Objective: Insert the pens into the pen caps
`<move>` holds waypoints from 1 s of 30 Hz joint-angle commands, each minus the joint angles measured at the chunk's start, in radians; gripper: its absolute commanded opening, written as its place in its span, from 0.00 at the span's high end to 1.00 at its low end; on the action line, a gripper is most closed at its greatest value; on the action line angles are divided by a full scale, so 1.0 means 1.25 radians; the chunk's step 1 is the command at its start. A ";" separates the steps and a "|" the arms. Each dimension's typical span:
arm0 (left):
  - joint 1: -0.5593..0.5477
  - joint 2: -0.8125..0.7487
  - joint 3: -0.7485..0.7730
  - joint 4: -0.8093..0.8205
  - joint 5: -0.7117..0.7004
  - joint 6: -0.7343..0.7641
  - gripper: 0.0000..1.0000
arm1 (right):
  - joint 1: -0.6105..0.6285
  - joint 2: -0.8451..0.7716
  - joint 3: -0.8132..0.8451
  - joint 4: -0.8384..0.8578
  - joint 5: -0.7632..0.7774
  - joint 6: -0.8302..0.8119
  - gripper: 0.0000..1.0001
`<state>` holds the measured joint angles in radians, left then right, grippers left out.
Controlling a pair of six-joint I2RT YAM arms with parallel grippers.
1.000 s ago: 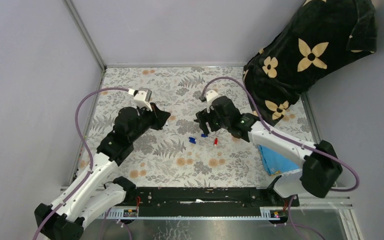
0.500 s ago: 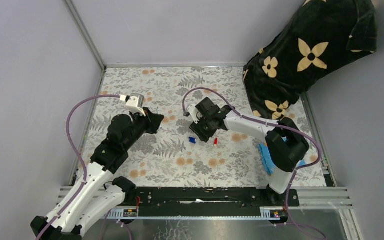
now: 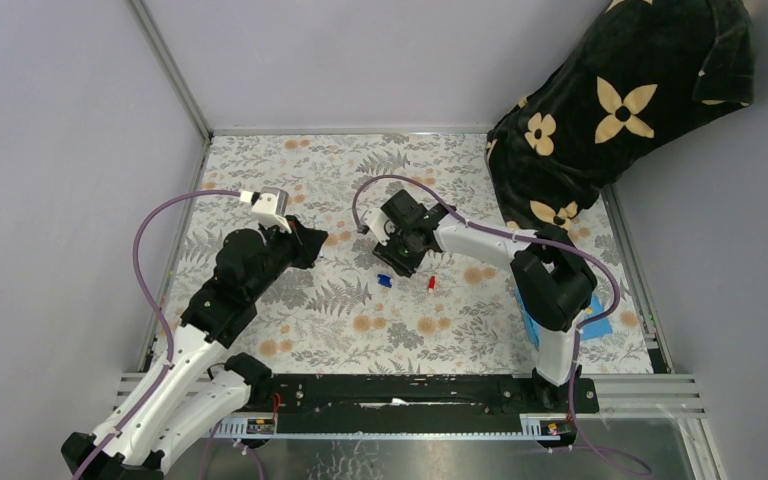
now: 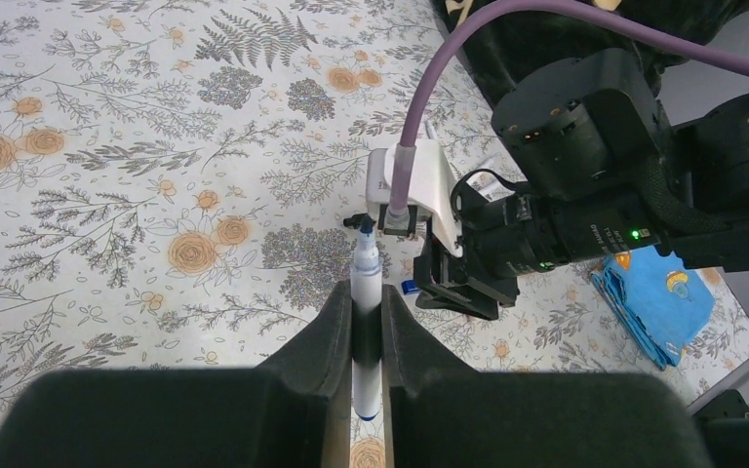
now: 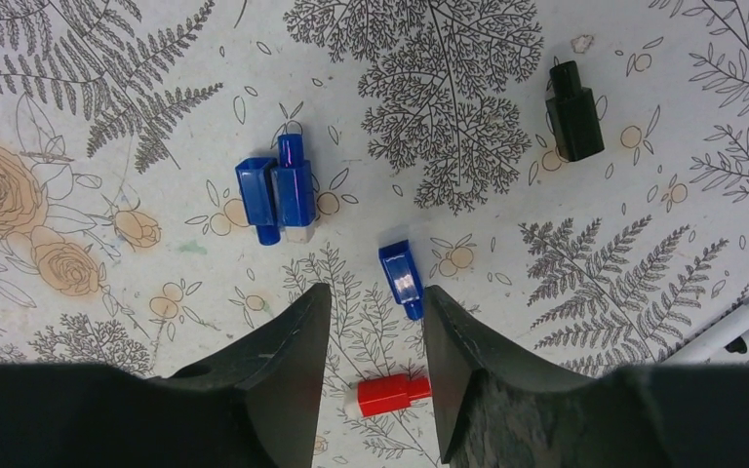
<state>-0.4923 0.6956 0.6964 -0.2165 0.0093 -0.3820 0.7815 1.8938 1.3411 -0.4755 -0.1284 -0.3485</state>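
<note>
ROOM: grey walls (image 3: 360,60), dark flowered fabric (image 3: 620,110) at 2 o'clock | SURFACE: floral worktop (image 3: 460,330), blue cloth (image 3: 601,322) at 4 o'clock | LEFT: left end effector (image 4: 366,297) clamped on pen (image 4: 365,278) | RIGHT: right end effector (image 5: 375,292) fingers apart, blue cap (image 5: 402,278) between tips; red cap (image 5: 390,395) at 6 o'clock of it, black cap (image 5: 575,112) at 1 o'clock.

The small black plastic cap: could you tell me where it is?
Right wrist view, upper right: the small black plastic cap lies alone on the floral cover, right of two paired blue caps.
</note>
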 commanded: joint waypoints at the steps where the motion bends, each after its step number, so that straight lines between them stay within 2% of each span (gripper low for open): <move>1: -0.002 -0.014 -0.004 0.010 -0.015 0.015 1.00 | -0.013 0.026 0.041 -0.022 -0.021 -0.035 0.54; 22: -0.001 -0.008 -0.007 0.015 -0.011 0.018 1.00 | -0.029 0.100 0.068 -0.040 -0.027 -0.061 0.61; 30: 0.001 -0.002 -0.003 0.015 -0.011 0.018 1.00 | -0.029 0.114 0.067 -0.048 -0.021 -0.058 0.68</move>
<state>-0.4923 0.6918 0.6964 -0.2173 0.0090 -0.3813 0.7498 2.0121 1.3945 -0.5110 -0.1444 -0.4122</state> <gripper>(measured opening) 0.153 0.341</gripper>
